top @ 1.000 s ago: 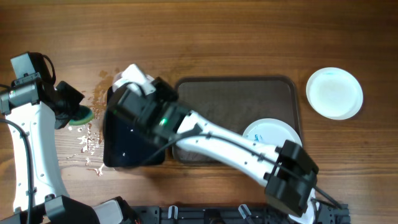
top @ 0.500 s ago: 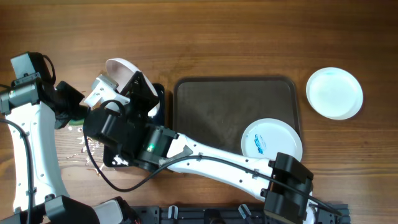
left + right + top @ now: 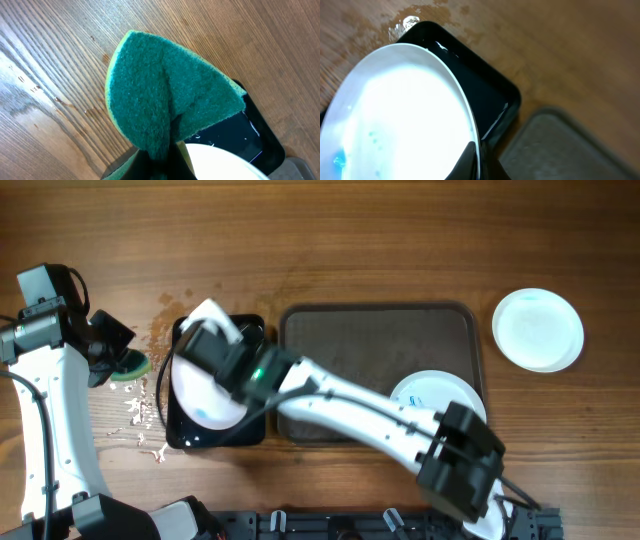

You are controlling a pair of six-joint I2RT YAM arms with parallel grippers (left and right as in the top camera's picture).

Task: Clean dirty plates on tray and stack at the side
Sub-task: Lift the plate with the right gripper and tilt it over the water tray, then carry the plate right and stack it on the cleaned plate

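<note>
One plate (image 3: 538,329) lies wiped right of the tray (image 3: 370,340); smeared plate (image 3: 437,402) waits on it; right gripper (image 3: 476,159) pinches third plate (image 3: 205,390) left of tray; left gripper (image 3: 160,162) clamps sponge (image 3: 165,105).

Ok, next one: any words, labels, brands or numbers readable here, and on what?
None readable in any view. The plates, tray, black tray, sponge, left arm and right arm carry no visible lettering; the right arm shows only a green light.

The right arm (image 3: 370,415) stretches from near right to far left, right gripper (image 3: 205,340) pinching a plate (image 3: 200,395) by its rim. The left arm (image 3: 45,400) rises along the left edge, left gripper (image 3: 118,362) clamping a sponge (image 3: 135,366).
</note>
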